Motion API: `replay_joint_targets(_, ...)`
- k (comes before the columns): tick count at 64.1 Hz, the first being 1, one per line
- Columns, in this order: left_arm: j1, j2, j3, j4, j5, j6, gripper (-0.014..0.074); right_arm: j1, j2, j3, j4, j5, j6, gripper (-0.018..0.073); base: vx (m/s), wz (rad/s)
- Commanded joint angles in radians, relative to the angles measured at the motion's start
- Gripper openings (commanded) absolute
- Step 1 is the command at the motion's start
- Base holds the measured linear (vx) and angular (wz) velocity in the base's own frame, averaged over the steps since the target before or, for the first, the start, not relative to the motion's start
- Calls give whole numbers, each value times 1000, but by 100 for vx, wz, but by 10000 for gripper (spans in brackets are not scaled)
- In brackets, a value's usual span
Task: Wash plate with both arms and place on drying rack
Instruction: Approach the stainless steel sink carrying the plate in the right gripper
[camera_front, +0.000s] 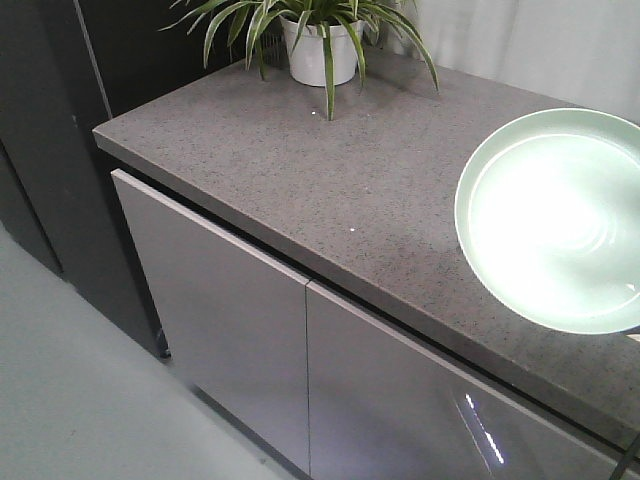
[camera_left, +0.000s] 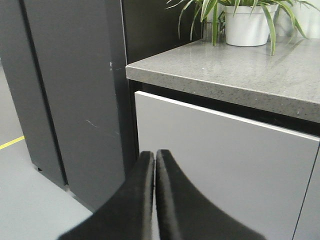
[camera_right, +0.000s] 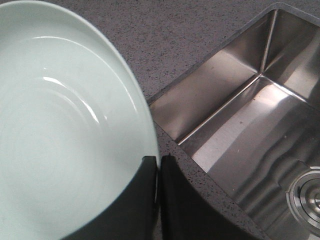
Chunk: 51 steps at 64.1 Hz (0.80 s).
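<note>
Mint-green round plate (camera_right: 65, 125) hung over the speckled grey stone bench (camera_front: 300, 170), at nine o'clock from the steel sink basin (camera_right: 210, 105), its rim pinched by the right fingers (camera_right: 140, 200). Left fingers (camera_left: 135, 200) were pressed together, gripping nothing.

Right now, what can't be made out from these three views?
Drying rack: in no view.
Plate: cut off by the front view's right edge and the right wrist view's left edge.
Sink: cropped by the right wrist view's right and bottom edges.
Right hand: only fingers show, covering the gripped rim.
Left hand: only closed fingers show; the bottom edge cuts the rest.
</note>
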Motion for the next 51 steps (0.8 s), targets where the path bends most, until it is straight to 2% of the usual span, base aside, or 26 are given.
replay_joint_targets(1,-8,-15,23,-2,-71,-3,-6,-7,-18,-25,50,-31,-7,-6,3,-12)
replay_joint_targets(51,-8,-15,23,-2,-71,-3,-6,-7,-18,-25,50,-31,-7,-6,3,-11)
